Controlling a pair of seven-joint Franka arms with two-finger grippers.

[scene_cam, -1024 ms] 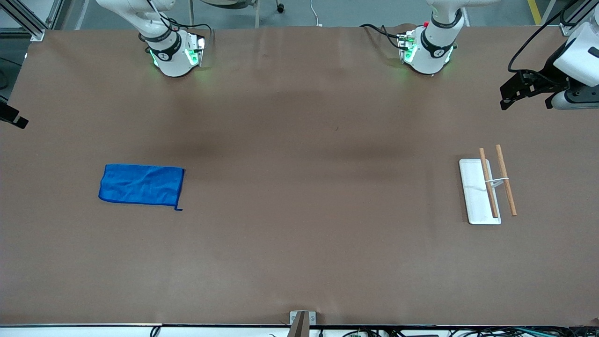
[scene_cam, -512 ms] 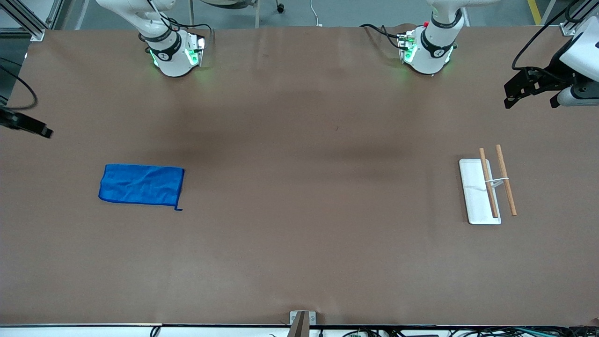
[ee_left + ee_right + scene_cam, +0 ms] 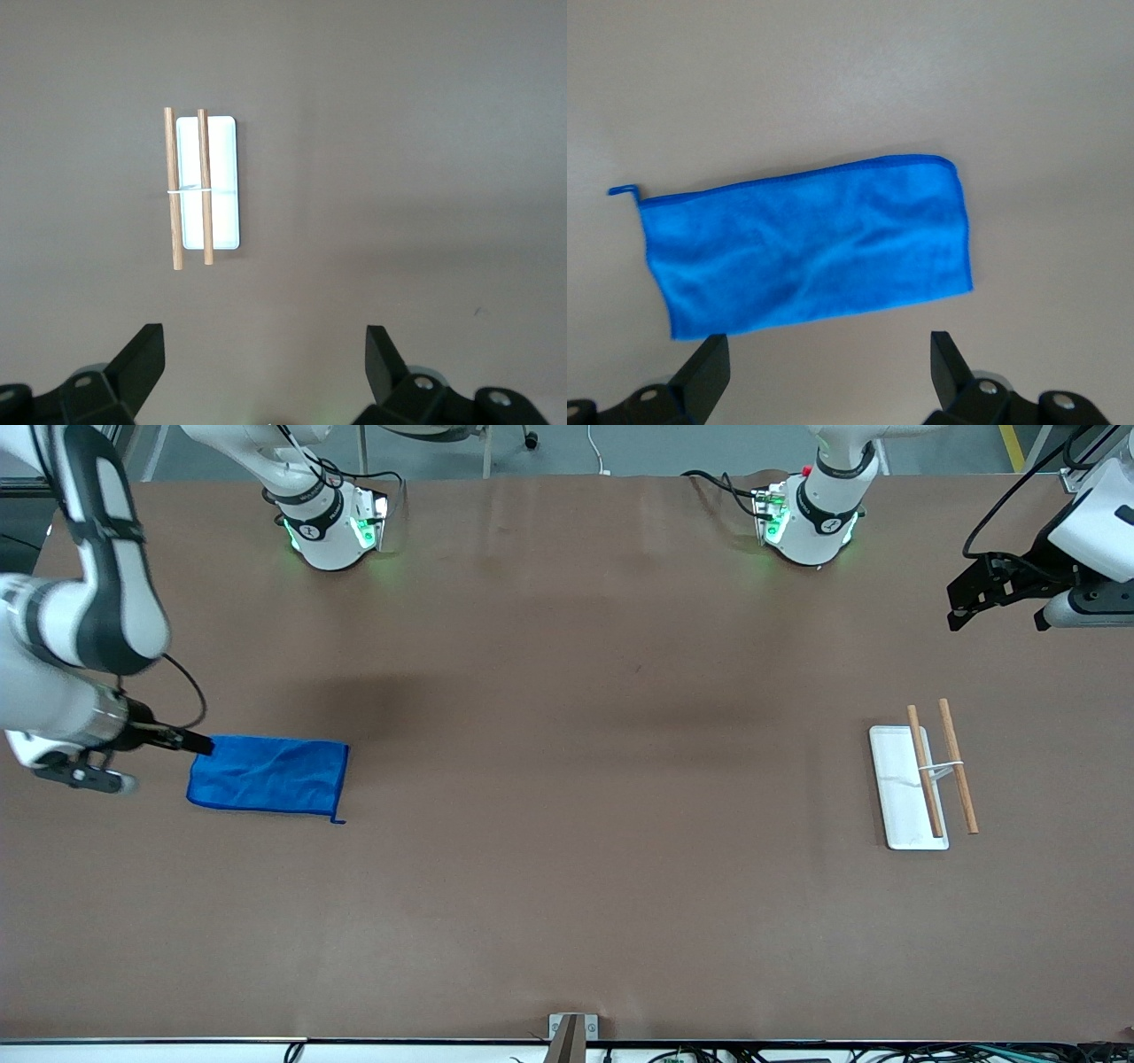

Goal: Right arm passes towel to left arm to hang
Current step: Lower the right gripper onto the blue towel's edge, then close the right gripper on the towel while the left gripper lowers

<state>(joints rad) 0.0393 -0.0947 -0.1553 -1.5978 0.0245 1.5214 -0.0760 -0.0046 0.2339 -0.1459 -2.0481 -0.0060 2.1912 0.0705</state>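
Towel (image 3: pixel 267 774) lies flat on the surface at the right arm's end, well apart from the rack (image 3: pixel 921 784). Right claw (image 3: pixel 824 372) released, over the towel's outer short edge. Left claw (image 3: pixel 264 367) released, waits over the rack's end. Cloth looks soft, light, limp; best pinched at the hem or a corner.

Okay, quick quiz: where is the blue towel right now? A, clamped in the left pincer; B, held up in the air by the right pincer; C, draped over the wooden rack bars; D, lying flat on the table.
D: the towel lies spread flat on the table, and the right pincer is open above it, not gripping it.
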